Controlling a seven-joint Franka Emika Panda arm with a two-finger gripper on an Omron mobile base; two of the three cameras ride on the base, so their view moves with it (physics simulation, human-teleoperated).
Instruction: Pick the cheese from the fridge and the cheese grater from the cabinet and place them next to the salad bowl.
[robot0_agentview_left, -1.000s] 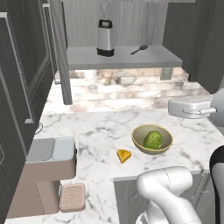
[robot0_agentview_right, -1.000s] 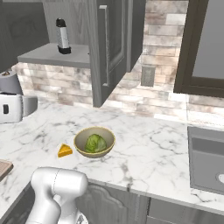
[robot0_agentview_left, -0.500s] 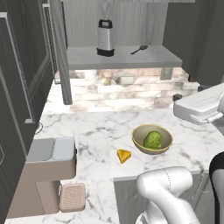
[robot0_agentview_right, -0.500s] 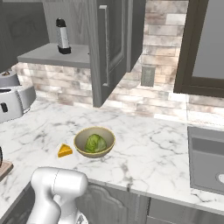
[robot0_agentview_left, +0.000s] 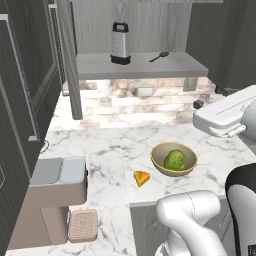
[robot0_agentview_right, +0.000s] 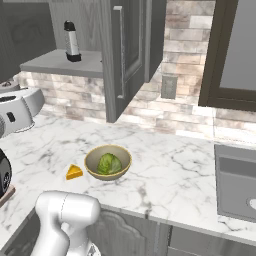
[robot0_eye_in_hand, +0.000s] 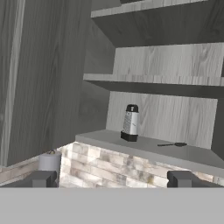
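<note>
The silver cheese grater (robot0_agentview_left: 119, 43) with its black handle stands upright on the open cabinet's shelf (robot0_agentview_left: 145, 67), a small black spoon (robot0_agentview_left: 159, 56) to its right. In the hand view the grater (robot0_eye_in_hand: 130, 123) is ahead, well beyond my gripper (robot0_eye_in_hand: 112, 180), whose finger tips stand wide apart: open, nothing between them. The white hand (robot0_agentview_left: 220, 116) hovers at the right over the counter, below shelf level. The cheese (robot0_agentview_left: 142, 178) lies on the marble just left of the salad bowl (robot0_agentview_left: 174, 159), which holds a green lettuce ball. I cannot tell whether the tall dark front (robot0_agentview_left: 20, 100) at the left is the fridge.
The cabinet door (robot0_agentview_right: 122, 50) hangs open over the counter. A tan box with a grey lid (robot0_agentview_left: 57, 177) and a ribbed pad (robot0_agentview_left: 82, 225) sit at the counter's left. A sink (robot0_agentview_right: 235, 180) lies at the right. A grey canister (robot0_eye_in_hand: 49, 162) stands below the shelf.
The white hand has tilted and shifted a little toward the cabinet. The jaws have stayed open. Grater, cheese and bowl have not moved.
</note>
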